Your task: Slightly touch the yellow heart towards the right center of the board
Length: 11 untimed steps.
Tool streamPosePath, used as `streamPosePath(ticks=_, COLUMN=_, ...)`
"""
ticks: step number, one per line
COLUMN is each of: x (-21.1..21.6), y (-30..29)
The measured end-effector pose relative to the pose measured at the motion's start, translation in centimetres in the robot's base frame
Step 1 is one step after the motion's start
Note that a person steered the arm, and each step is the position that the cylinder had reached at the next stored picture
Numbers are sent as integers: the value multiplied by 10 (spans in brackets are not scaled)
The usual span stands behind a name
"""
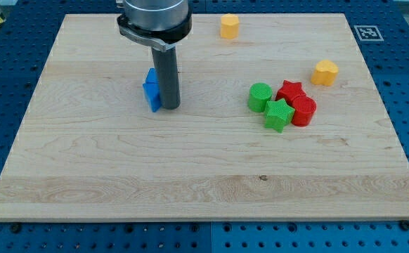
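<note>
Yellow heart sits at the right of the frame, upper half, on the wooden board, lying flat, near the board's right edge. It stands alone, a little up and right of the red-and-green cluster, not touching it.

Cluster, right of centre: green cylinder on its left side; red star at its upper right; green star at the bottom; red cylinder at the lower right. The four are packed close and look to be touching one another.

Second yellow block, shape roughly hexagonal, sits near the board's top edge, just right of centre, well apart from everything else.

Two blue blocks lie left of centre, upper half; part of them is hidden by the rod, so exact shape is unclear.

My tip rests on the board just beside the blue blocks' right side, seemingly touching it. The rod stands upright under a dark round mount at the frame's top. No jaws on this arm, so nothing is wide, narrow or held. The tip is well apart from the yellow heart, far to its left, with the cluster between them.

A marker tag is printed at the board's upper right corner. Blue perforated table surrounds the board.
</note>
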<state>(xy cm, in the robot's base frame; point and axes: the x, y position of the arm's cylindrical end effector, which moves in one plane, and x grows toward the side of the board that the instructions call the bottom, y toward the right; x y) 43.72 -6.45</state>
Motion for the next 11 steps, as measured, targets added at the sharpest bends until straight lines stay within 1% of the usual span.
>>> streamPosePath(ticks=1, x=0, y=0)
streamPosePath(ticks=6, x=-5, y=40)
streamPosePath(ticks=8, x=-22, y=52)
streamPosePath(ticks=9, x=-41, y=52)
streamPosePath(ticks=11, x=-54, y=63)
